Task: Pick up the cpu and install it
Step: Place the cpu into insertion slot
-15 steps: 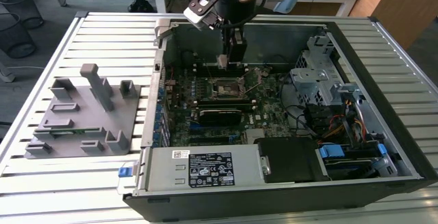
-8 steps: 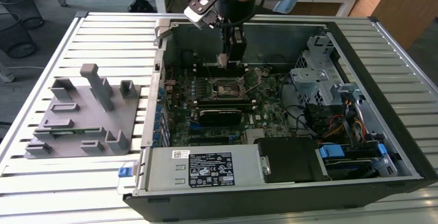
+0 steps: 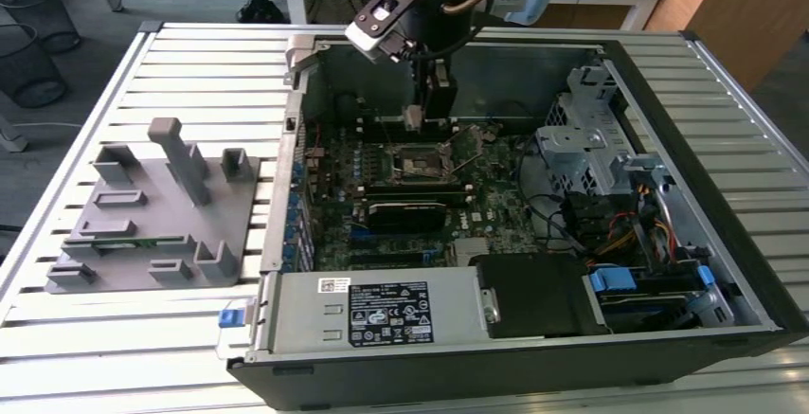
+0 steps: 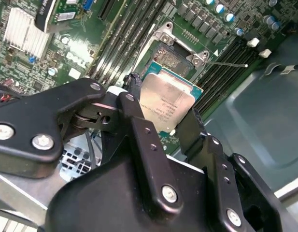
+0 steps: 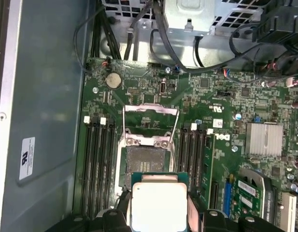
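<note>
The cpu (image 4: 166, 103) (image 5: 158, 205), a flat square chip with a silver-grey top, is clamped between my gripper's black fingers (image 4: 135, 92). My gripper (image 4: 163, 100) (image 5: 158, 215) is shut on it by two opposite edges. In the exterior view the gripper (image 3: 423, 116) hangs inside the open computer case, a little above and behind the motherboard socket (image 3: 418, 161). The socket (image 5: 145, 162) (image 4: 175, 55) lies open, its metal load plate (image 5: 151, 116) swung back. The cpu hovers just off one side of the socket, apart from it.
The black case walls (image 3: 708, 196) surround the green motherboard (image 5: 226, 96). Memory slots (image 5: 98, 159) flank the socket. A drive cage (image 3: 582, 139) and cables stand at the exterior view's right, a power supply (image 3: 379, 310) in front. A grey fixture tray (image 3: 152, 215) lies outside the case.
</note>
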